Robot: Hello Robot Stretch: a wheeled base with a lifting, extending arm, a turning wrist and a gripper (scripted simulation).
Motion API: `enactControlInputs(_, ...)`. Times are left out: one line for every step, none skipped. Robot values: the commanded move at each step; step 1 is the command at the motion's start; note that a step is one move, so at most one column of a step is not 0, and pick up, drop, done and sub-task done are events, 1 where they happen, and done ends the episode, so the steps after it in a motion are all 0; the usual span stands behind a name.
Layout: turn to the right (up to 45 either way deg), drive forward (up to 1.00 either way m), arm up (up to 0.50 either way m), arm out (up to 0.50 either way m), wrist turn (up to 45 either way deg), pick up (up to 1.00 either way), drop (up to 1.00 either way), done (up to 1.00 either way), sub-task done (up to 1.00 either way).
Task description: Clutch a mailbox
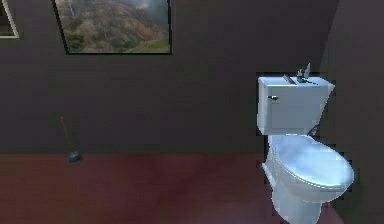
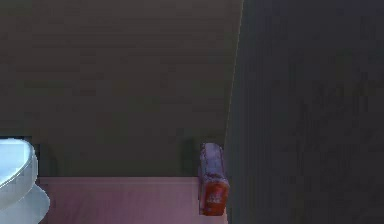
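Note:
In the arm side view a small box-like thing [image 2: 212,180] with a purplish top and an orange-red lower part stands on the floor against the dark wall, beside a wall corner. Its shape is too vague to name as a mailbox.
A white toilet [image 1: 300,150] stands at the forward view's right, with small items [image 1: 301,74] on its tank; its bowl edge [image 2: 18,180] appears at the arm side view's left. A plunger [image 1: 71,142] leans by the far wall. A landscape picture [image 1: 112,25] hangs above. The reddish floor [image 1: 150,190] lies open.

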Motion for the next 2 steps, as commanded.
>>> enactControlInputs(0.0,0.00,0.10,0.00,0.0,0.00,0.00,0.00,0.00)
enactControlInputs(0.0,0.00,0.00,0.50,0.0,0.00,0.00,0.00,0.00)
